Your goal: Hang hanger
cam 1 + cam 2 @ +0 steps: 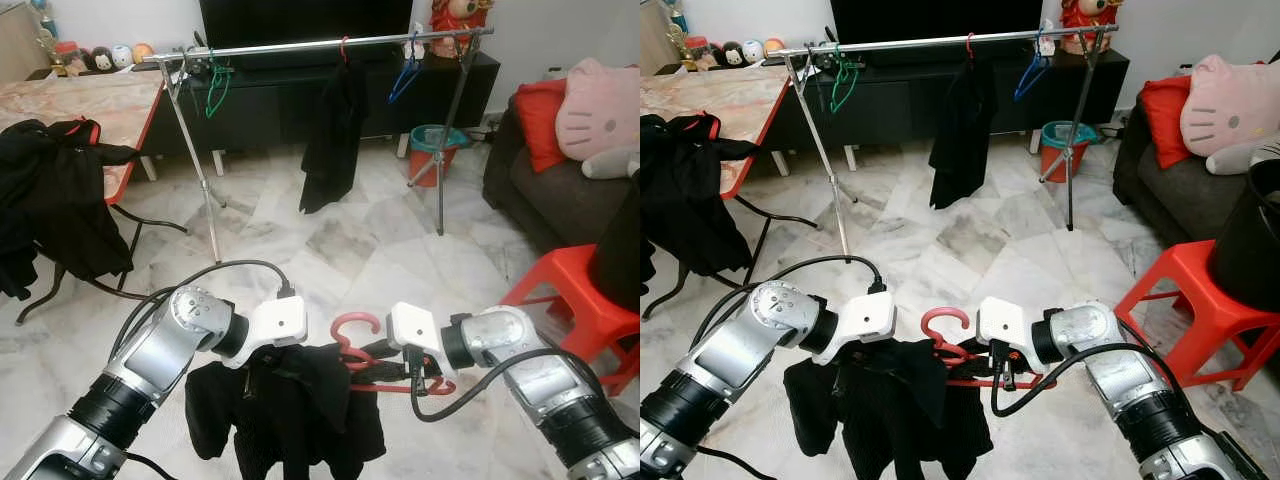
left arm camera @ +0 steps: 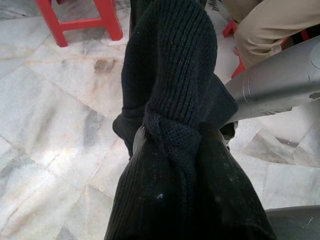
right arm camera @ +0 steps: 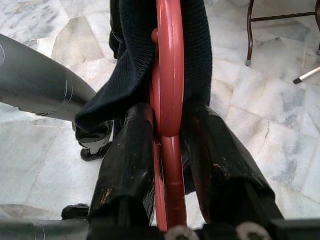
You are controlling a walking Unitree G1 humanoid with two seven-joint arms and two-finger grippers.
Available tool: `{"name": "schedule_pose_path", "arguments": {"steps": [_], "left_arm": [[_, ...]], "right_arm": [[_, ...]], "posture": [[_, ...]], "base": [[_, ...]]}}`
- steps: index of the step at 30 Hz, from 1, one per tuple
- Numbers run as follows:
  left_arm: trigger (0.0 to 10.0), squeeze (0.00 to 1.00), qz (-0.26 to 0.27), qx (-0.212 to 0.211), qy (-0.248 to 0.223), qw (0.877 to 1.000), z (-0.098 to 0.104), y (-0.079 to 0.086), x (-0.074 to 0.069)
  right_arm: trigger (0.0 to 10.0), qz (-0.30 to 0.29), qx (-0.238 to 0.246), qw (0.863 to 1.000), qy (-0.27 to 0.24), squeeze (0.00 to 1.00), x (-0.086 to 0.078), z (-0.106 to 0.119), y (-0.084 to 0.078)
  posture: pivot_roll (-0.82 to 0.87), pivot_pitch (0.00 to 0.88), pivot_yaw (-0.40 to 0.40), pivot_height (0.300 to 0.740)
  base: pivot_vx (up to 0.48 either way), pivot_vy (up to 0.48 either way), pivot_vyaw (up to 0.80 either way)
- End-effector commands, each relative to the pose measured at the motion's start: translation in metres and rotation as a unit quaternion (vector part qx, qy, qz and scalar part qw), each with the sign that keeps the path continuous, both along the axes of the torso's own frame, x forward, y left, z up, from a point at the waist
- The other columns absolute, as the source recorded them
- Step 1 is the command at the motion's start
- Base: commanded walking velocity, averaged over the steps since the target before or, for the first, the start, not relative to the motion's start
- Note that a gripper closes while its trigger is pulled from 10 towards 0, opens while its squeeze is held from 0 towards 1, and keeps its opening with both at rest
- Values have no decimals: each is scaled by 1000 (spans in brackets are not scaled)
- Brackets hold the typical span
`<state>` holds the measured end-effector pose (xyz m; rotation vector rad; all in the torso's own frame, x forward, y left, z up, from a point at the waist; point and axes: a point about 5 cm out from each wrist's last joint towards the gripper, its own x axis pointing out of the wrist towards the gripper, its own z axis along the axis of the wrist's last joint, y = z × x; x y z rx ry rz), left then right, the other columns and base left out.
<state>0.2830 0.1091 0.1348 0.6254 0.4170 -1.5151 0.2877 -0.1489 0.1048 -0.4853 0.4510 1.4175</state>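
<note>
Your right gripper [image 3: 167, 150] is clamped on the red hanger [image 3: 170, 75]: its two black fingers [image 3: 127, 165] press the red plastic from either side, just below the hook. That arm reaches in from the right with the forearm angled toward the middle, the white wrist block level with the hanger's hook [image 1: 352, 322].

Your left gripper [image 1: 262, 368] is buried in the black knit garment [image 1: 290, 410] draped on the hanger, and you cannot tell whether its fingers are apart or together, since the cloth covers them. The left arm comes in from the left, elbow bent, with a black cable [image 1: 215, 272] looping over the forearm. The two wrists face each other, with the hanger between them, held low above the marble floor [image 1: 340, 240].

Well beyond the hanger stands the metal clothes rail [image 1: 320, 45], carrying a green hanger [image 1: 215, 85], a hanging black garment [image 1: 330, 140] and a blue hanger [image 1: 405, 75]. To the right of the hanger is a red stool [image 1: 575, 290]; to its left, a table [image 1: 80, 105] with dark clothes [image 1: 50, 200] piled at its edge.
</note>
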Motion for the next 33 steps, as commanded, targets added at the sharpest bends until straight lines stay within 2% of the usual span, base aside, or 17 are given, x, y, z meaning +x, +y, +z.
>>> {"name": "schedule_pose_path", "arguments": {"steps": [1,4,5,6,33], "left_arm": [[10000,0,-9,-10,-18,1000,12,-3,3],[10000,0,-8,-10,-18,1000,12,-3,3],[10000,0,-8,-10,-18,1000,12,-3,3],[10000,0,-8,-10,-18,1000,12,-3,3],[10000,0,-5,-12,-27,1000,13,-4,5]], "right_arm": [[10000,9,-5,1000,-4,0,0,0,3],[10000,9,-11,1000,-4,0,0,-2,2],[2471,7,-10,1000,-4,0,0,-2,2],[0,6,-7,1000,-3,0,0,-2,3],[0,0,4,1000,-12,0,3,-1,7]], "posture": [[-73,8,28,732],[-73,8,29,732],[-73,8,29,732],[-73,8,29,732],[-71,8,29,732]], "base": [[0,0,0],[0,0,0],[0,0,0],[0,0,0],[0,0,0]]}}
